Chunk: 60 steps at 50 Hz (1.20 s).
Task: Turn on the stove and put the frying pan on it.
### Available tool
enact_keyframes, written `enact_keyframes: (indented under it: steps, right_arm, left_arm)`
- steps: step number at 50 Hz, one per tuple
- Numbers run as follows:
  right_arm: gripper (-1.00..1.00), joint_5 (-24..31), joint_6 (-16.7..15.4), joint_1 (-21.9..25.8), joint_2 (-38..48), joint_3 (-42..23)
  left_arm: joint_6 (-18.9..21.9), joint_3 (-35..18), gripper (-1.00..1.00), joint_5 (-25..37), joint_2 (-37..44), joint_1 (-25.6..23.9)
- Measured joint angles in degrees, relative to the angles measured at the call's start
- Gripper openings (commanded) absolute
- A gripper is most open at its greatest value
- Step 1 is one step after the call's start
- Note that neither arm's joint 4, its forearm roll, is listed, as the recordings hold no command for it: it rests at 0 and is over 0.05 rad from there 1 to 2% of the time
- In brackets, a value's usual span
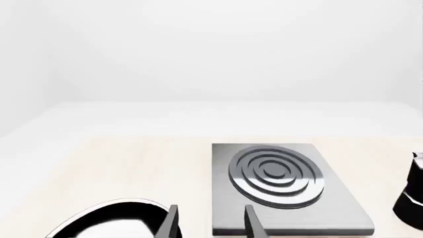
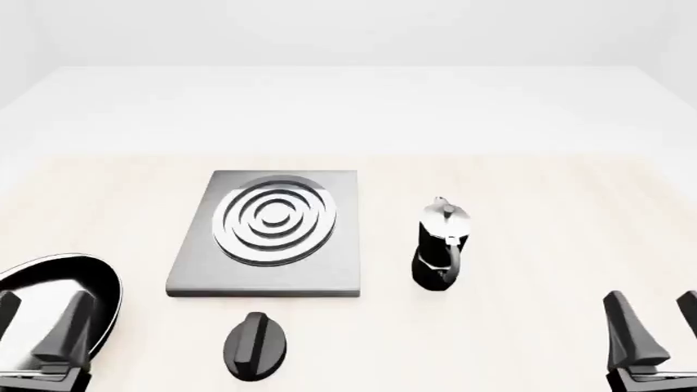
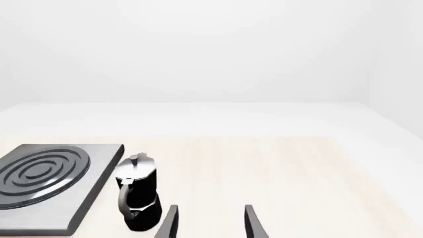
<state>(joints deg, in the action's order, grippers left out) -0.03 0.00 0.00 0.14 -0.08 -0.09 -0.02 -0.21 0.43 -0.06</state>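
The stove is a flat grey slab (image 2: 273, 233) with raised silver rings, left of the table's middle. Its small black ridged knob (image 2: 256, 345) lies apart, just in front of the slab. The glossy black frying pan (image 2: 46, 282) rests on the table at the near left; its handle is out of view. My left gripper (image 2: 38, 327) hangs open over the pan's near side, holding nothing. In the left wrist view the pan (image 1: 112, 220) and the slab (image 1: 284, 198) lie beyond the open left gripper (image 1: 211, 225). My right gripper (image 2: 661, 327) is open and empty at the near right.
A black-and-silver moka pot (image 2: 441, 245) stands upright just right of the slab. The right wrist view shows the moka pot (image 3: 137, 198) and the slab (image 3: 53, 183) off to one side of the right gripper (image 3: 210, 225). The pale wooden tabletop (image 2: 544, 212) stretches right of the pot.
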Motion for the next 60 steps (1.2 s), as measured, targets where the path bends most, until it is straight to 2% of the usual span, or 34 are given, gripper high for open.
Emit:
enact_keyframes:
  steps: [23, 44, 60]
  right_arm:
    - [1.00, -0.07, 0.01, 0.01, 0.27, -0.15]
    - [1.00, -0.07, 0.00, 0.01, 0.29, -0.16]
    - [1.00, -0.07, 0.01, 0.01, 0.30, -0.16]
  left_arm:
    - [1.38, -0.70, 1.00, -1.02, 3.85, -2.52]
    - [2.90, -3.41, 1.00, 1.06, 14.09, -12.18]
    - [-0.64, -2.55, 1.00, -4.92, 27.76, -18.52]
